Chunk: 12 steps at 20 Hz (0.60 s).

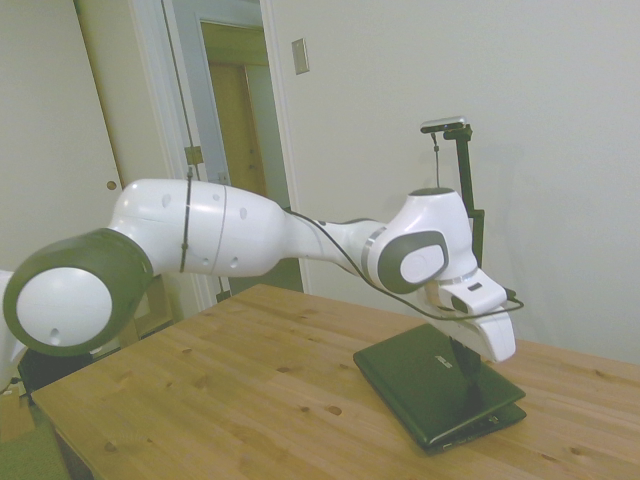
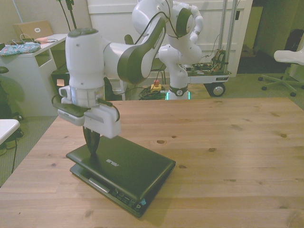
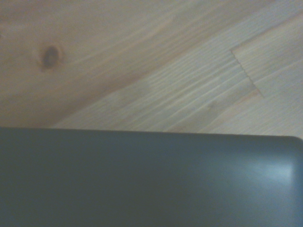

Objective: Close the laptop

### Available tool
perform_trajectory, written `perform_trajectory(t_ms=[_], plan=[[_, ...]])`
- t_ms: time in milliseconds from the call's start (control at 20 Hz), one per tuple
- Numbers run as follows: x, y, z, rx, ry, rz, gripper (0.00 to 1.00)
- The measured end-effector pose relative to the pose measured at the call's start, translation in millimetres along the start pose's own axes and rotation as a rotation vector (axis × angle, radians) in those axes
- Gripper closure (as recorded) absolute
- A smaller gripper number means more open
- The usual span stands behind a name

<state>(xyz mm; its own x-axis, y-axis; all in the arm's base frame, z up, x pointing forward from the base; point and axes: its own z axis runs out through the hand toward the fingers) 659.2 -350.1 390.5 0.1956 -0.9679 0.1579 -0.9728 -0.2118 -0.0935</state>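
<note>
The black laptop (image 1: 425, 385) lies on the wooden table (image 1: 230, 390), toward the front view's left. Its glossy lid (image 2: 130, 168), with a small silver logo, is folded down almost flat, and a thin gap to the base still shows along the edge. My gripper (image 2: 93, 148) points straight down with its dark fingers together, tips touching the lid near its back corner. The side view shows the gripper (image 1: 470, 372) resting on the lid as well. In the wrist view the lid's edge (image 3: 142, 179) fills the near part, with bare wood beyond it.
The wooden table (image 2: 228, 142) stretches wide to the front view's right of the laptop. Beyond the table, a white desk (image 2: 33, 52) stands at the front view's left, a wheeled cart (image 2: 209, 76) sits behind the robot, and an office chair (image 2: 287, 57) is at far right.
</note>
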Motion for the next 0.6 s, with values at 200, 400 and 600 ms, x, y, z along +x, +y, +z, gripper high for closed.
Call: perform_trajectory(t_ms=[200,400,600], plan=[[3,-5,-1,0.022,0.0,-0.013,1.0],[-32,-16,-71,0.097,-0.002,-0.072,1.0],[-87,-4,-157,0.145,-0.037,-0.13,1.0]])
